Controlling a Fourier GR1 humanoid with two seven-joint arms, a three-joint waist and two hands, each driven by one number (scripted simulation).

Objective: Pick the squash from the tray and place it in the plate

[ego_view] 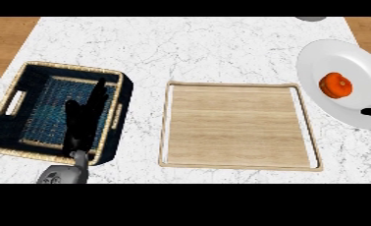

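we look down on a white marbled counter point(217, 48) with wood showing at its far corners. at the right edge sits a white plate point(322, 63), and the orange squash point(336, 85) lies in it. in the middle the wooden tray point(239, 124) holds nothing. at the left a woven basket point(22, 85) has a dark blue lining. our left hand point(83, 117) shows over it, fingers straight and apart. a dark bit at the right edge may be the right hand; we cannot tell. we read no writing.
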